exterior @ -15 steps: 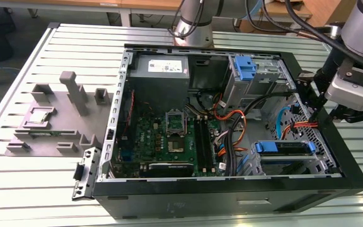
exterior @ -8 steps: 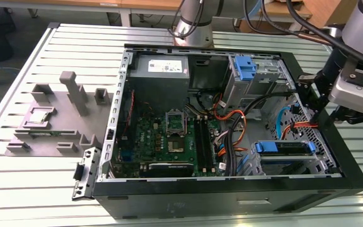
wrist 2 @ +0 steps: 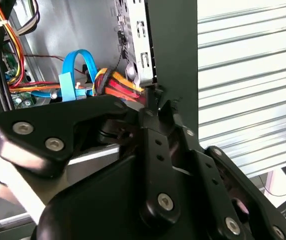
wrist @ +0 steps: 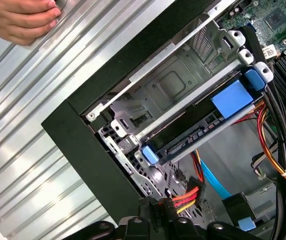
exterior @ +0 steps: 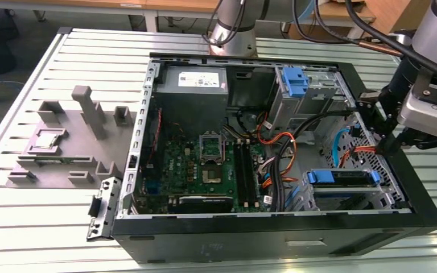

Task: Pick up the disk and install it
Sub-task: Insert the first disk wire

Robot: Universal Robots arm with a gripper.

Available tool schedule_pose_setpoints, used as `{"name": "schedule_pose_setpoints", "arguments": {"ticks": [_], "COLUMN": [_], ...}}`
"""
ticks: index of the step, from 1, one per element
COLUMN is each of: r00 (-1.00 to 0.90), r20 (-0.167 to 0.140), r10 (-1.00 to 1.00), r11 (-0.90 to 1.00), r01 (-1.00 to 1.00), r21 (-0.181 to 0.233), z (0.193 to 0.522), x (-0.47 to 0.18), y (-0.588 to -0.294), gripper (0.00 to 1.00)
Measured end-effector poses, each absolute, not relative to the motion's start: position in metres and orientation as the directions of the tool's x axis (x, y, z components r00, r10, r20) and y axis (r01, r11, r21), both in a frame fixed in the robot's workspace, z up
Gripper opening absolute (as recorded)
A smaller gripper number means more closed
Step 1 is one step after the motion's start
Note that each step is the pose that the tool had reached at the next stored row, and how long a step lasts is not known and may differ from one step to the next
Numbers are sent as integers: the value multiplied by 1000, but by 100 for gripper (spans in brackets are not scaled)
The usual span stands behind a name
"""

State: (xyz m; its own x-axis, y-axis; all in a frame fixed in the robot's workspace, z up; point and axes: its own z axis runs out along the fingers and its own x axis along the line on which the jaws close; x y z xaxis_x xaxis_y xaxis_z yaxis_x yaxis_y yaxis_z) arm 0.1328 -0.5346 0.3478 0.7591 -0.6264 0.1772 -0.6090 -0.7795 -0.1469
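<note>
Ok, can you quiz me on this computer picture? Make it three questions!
1. True or false: the disk is inside the computer case.
2. In the first wrist view, what rests on the slatted table? A) a hand B) a cup C) a screwdriver
3. Fill in: the bracket framing the disk is coloured ___.

Key: 1 true; 2 A; 3 blue.
</note>
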Motion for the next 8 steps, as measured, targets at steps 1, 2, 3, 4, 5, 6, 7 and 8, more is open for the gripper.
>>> {"name": "schedule_pose_setpoints", "arguments": {"ticks": [1, 2, 3, 4, 5, 6, 7, 8], "r00": [759, 759, 759, 759, 759, 759, 759, 759], "r20": [177, 177, 177, 177, 177, 177, 177, 177], "r10": [-626, -626, -626, -626, -626, -626, -626, -626], "r11": [-780, -780, -780, -780, -780, -780, -780, -780], "r01": [-609, -609, -609, -609, -609, -609, -609, -609], "r21": [-147, -147, -147, -147, -147, -147, -147, -147], "z": [348, 348, 349, 350, 352, 352, 353, 353], "x": [133, 133, 133, 133, 133, 133, 133, 133], "y": [-535, -535, -535, -535, -535, -535, -535, -535], "gripper": [23, 17, 17, 17, 17, 17, 17, 17]}}
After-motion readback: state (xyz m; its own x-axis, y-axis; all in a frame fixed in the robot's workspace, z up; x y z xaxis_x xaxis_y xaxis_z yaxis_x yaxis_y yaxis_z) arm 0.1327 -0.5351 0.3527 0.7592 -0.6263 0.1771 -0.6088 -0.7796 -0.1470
